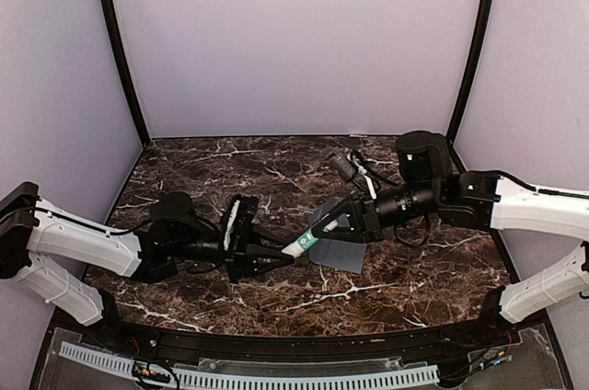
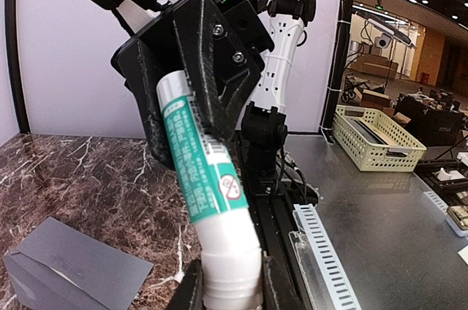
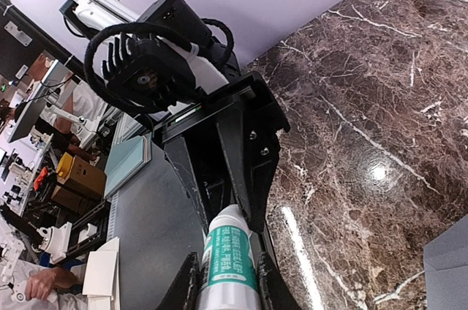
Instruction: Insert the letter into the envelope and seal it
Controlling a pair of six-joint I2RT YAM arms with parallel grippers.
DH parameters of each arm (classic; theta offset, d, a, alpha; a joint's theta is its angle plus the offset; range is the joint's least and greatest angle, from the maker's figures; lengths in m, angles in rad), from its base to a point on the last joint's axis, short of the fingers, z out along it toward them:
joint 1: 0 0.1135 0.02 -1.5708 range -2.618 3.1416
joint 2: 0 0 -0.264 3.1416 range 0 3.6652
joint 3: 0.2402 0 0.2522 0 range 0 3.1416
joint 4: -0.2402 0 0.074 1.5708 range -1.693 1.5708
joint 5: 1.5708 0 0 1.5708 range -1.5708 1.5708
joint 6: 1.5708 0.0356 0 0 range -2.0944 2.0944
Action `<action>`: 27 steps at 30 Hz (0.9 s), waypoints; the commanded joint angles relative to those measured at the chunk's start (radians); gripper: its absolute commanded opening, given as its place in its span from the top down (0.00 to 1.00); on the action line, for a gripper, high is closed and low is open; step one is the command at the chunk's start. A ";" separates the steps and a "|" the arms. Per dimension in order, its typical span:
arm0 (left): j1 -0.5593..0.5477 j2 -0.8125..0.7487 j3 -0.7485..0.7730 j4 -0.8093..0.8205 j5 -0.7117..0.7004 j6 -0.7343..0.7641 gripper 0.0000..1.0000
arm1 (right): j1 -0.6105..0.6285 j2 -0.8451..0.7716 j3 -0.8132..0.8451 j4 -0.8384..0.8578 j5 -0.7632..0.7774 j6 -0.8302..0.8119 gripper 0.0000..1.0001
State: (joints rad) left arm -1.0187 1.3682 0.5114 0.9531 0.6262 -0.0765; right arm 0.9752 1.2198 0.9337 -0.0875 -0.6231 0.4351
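Observation:
A glue stick (image 1: 303, 242) with a green label is held off the table between both grippers. My left gripper (image 1: 287, 257) is shut on its white end (image 2: 231, 272). My right gripper (image 1: 321, 233) is shut on the green-labelled body (image 3: 231, 257). In the left wrist view my left gripper (image 2: 230, 289) clamps the white end, and the right gripper's black fingers (image 2: 207, 58) cover the far part of the tube. The slate-grey envelope (image 1: 342, 254) lies flat on the marble below the right gripper; it also shows as envelope (image 2: 69, 270) and envelope (image 3: 447, 265). The letter is out of view.
The dark marble table (image 1: 230, 165) is bounded by lilac walls at the back and sides. A black rail with a white slotted strip (image 1: 248, 373) runs along the near edge. Both arms reach toward the middle of the table.

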 commanded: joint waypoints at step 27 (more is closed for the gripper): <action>-0.003 -0.019 0.006 0.124 0.025 -0.159 0.95 | 0.043 0.025 0.052 -0.060 0.231 -0.070 1.00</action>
State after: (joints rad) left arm -1.0115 1.3945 0.5114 0.9634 0.5808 -0.2070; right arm 1.0187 1.2324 0.9707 -0.1562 -0.4522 0.3927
